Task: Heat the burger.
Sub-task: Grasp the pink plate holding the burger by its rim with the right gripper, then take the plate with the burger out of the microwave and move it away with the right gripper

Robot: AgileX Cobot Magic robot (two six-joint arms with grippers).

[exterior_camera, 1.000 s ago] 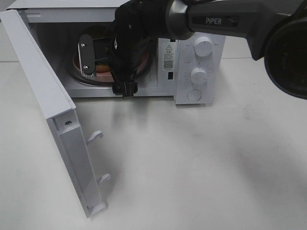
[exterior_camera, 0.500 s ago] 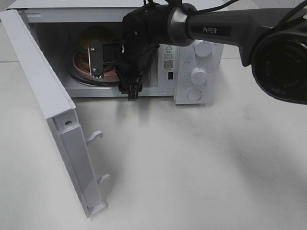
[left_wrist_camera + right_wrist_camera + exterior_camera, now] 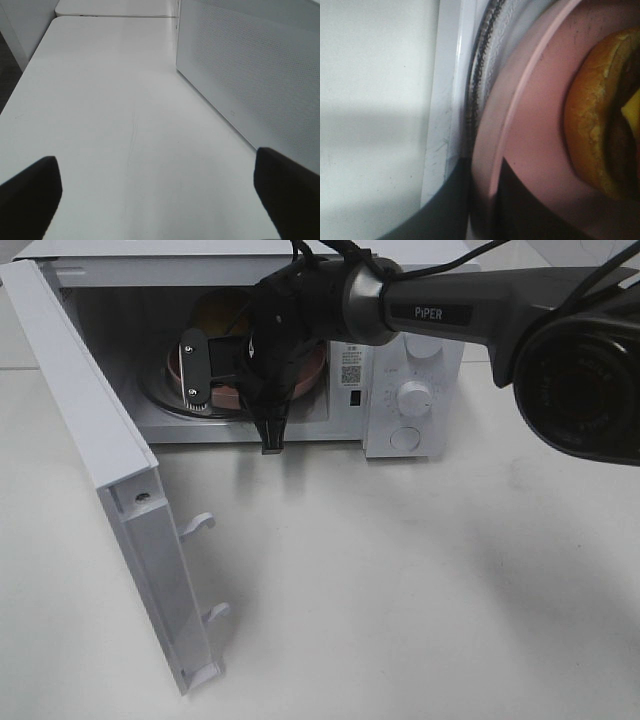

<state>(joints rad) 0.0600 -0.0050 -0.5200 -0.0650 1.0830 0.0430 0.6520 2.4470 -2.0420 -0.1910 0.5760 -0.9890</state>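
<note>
The burger (image 3: 222, 308) stands on a round pink plate (image 3: 312, 375) inside the open microwave (image 3: 415, 390), mostly hidden behind my right arm. Close up in the right wrist view, the burger's golden bun (image 3: 592, 130) with a bit of yellow cheese rests on the pink plate (image 3: 535, 125). My right gripper (image 3: 215, 375) reaches into the cavity, and its dark fingers (image 3: 445, 215) are shut on the plate's near rim (image 3: 485, 200). My left gripper (image 3: 160, 200) is open over bare white table with nothing between its fingers.
The microwave door (image 3: 110, 460) hangs wide open on the left, with two latch hooks (image 3: 200, 525) sticking out. The glass turntable (image 3: 160, 395) lies under the plate. Two knobs (image 3: 413, 397) are on the right panel. A white perforated panel (image 3: 250, 75) stands beside the left gripper.
The right gripper's jaws have closed from wide open onto the pink plate's rim. The arm is in about the same place, and the burger is still partly hidden behind it. The left gripper has not changed.
</note>
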